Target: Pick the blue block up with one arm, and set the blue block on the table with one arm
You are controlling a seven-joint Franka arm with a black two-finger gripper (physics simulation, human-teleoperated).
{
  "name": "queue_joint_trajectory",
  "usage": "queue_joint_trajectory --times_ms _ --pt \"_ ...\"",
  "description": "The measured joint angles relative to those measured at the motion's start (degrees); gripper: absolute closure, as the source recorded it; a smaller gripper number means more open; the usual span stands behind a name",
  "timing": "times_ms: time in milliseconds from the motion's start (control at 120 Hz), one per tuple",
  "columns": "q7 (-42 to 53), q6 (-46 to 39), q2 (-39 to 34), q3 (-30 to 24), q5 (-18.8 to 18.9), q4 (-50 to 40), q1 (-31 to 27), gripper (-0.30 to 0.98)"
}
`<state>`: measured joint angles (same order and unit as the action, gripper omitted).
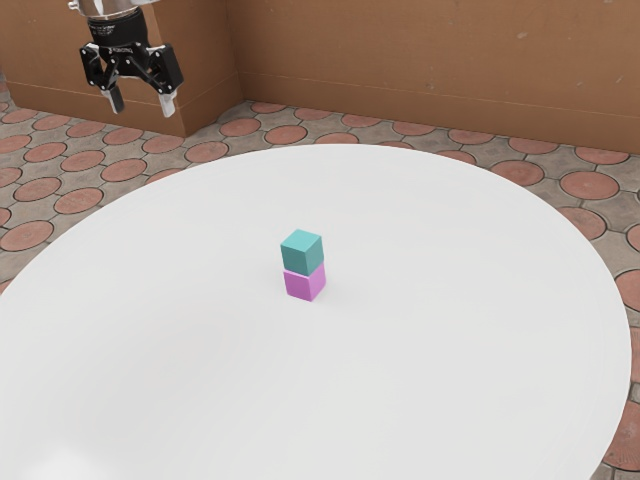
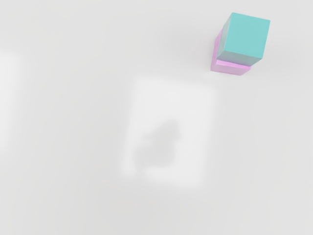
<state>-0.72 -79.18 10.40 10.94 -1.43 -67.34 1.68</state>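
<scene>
Gripper (image 1: 141,104) hangs high in the air, w/ its two fingers apart & nothing btwn them, so the hand is free. From where I stand, the blue block (image 1: 302,252) is lower than the hand and well apart from it, toward the exterior view's right. It sits on top of the pink block (image 1: 305,284), which rests on the white table (image 1: 450,350).

The step now is, I think, the approach for the pick. To do it well, the arm should first travel across while high, then align the fingers w/ two opp. side faces of the blue block. After this, go straight down, slowly, & stop w/ the fingertips beside the upper block only; too deep, and they may also catch the pink one. Close gently, then lift vert. before any sideways move, b/c otherwise the lower block may be dragged or the upper one may tip.
</scene>
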Motion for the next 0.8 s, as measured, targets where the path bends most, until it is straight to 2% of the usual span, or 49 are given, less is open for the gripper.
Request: queue_joint_trajectory --times_ms 108,142,200,275,400,525,600,700,800 --pt "0.00 0.03 0.02 -0.11 0.05 0.19 0.01 0.00" --pt "0.07 0.16 -1.01 -0.35 -0.02 2.86 -0.05 0.00" --pt "0.18 0.38 -4.04 -5.02 -0.04 11.44 -0.89 0.00" --pt "0.42 0.76 -6.05 -11.31 -0.17 14.92 0.56 0.00" --pt "1.44 1.41 -6.37 -13.41 -1.63 15.16 3.32 0.00" --pt "2.20 1.97 -4.49 -11.52 -2.18 9.14 1.21 0.00" --pt "2.59 1.24 -3.67 -7.32 -2.01 1.29 0.80 0.00" --pt "3.01 -8.27 -3.55 -1.52 -1.92 -16.63 -0.31 0.00" --pt "2.90 -17.23 -0.07 0.70 -1.88 -22.26 -0.50 0.00"
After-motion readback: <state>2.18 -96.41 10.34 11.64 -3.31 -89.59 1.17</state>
